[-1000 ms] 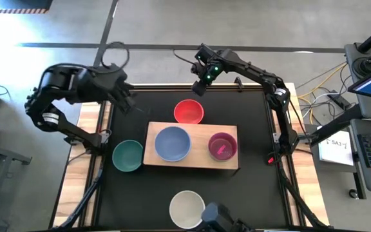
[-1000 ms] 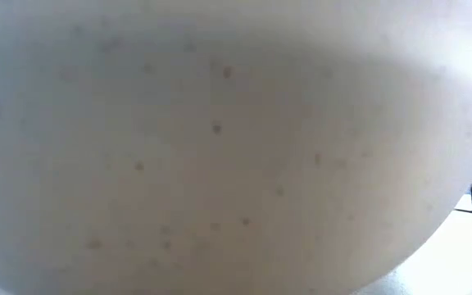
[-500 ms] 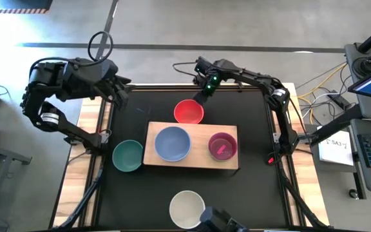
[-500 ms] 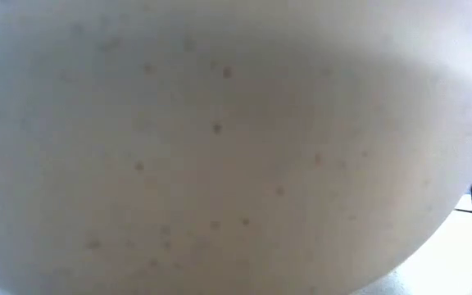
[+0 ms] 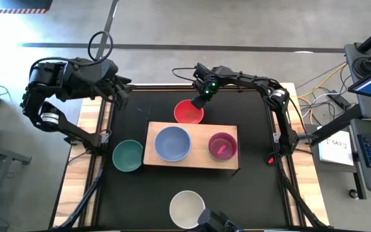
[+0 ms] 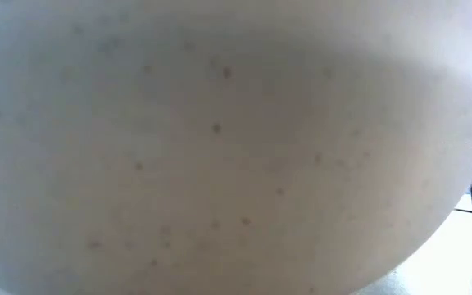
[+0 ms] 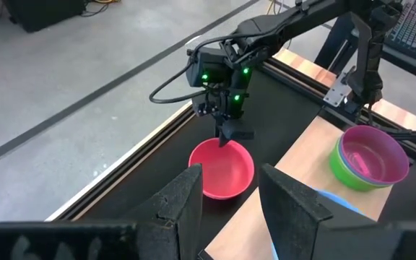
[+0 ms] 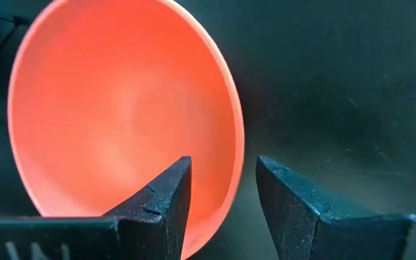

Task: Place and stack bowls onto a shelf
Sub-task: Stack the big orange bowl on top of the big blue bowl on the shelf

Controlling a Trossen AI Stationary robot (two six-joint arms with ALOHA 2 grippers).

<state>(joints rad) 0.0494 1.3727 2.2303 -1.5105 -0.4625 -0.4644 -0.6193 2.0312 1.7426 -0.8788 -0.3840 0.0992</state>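
On the pale wood shelf stand a blue-grey bowl and a magenta bowl nested in a yellow-green bowl. A red bowl rests upright on the black table beyond the shelf. My right gripper is open and points down at its far right rim, one finger over the inside, one outside, apart from it. My left gripper is open and hovers over the table's far left corner. A teal-green bowl sits left of the shelf, and a cream-white bowl at the near edge.
The cream-white bowl fills the low view and hides the table behind it. Wooden side rails border the black top. Bare black table lies right of the red bowl and on both sides of the cream-white bowl.
My right gripper has come down and toward the near edge, from above the table's far edge to the red bowl's far right rim. My left arm has drawn back toward the far left corner. No bowl has moved.
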